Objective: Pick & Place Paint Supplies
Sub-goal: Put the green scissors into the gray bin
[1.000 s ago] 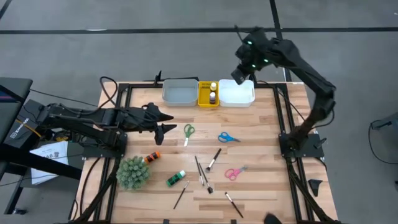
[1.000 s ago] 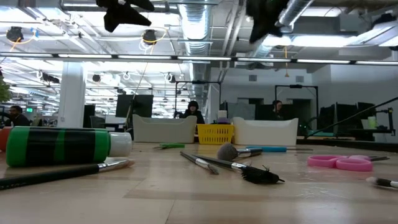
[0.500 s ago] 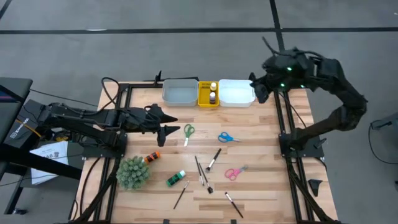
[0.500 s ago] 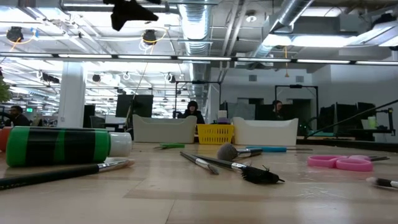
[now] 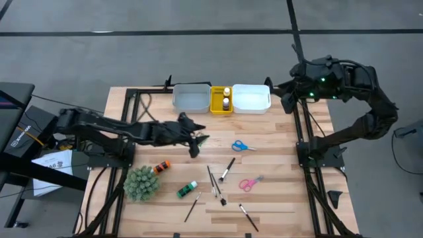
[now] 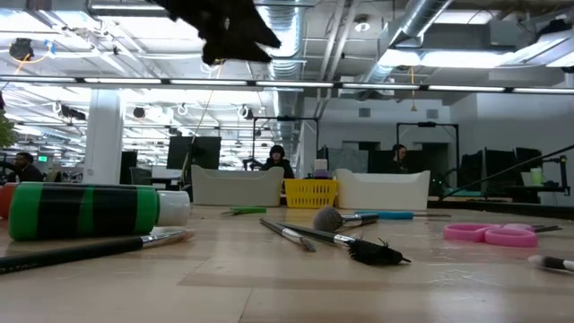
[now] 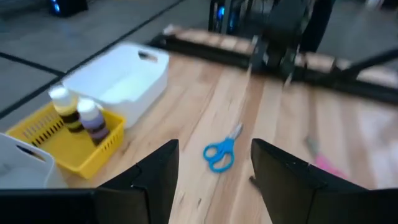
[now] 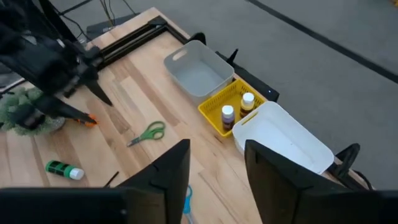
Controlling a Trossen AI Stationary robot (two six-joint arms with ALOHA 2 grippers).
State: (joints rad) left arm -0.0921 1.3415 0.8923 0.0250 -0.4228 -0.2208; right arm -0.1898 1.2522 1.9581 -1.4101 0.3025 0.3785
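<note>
Green-handled scissors (image 5: 201, 139) are mostly hidden in the high view beneath the left gripper (image 5: 193, 137), which hangs over the counter (image 5: 277, 192) left of centre; the right wrist view shows them whole (image 8: 147, 133), lying flat on the wood. That gripper's fingers (image 7: 155, 180) stand apart with nothing between them. The right gripper (image 5: 285, 99) sits off the counter's far right corner beside the white tray (image 5: 251, 98), fingers (image 8: 165, 180) parted and empty.

Blue scissors (image 5: 242, 146) lie alone at centre, pink scissors (image 5: 248, 183) nearer and to the right. Several thin brushes (image 5: 215, 182) cluster at near centre, some crossing so their number is hard to make out; one more brush (image 5: 248, 217) lies close to the near edge. A green bottle (image 5: 186, 190) lies on its side beside the spiky plant ball (image 5: 141, 183), and an orange bottle (image 5: 162, 167) lies just beyond the ball, to its right. Two bottles (image 5: 227, 97) stand in the yellow tray (image 5: 217, 99), between the grey tray (image 5: 190, 98) and the white one. Bare wood is widest along the right side and the near left corner.
</note>
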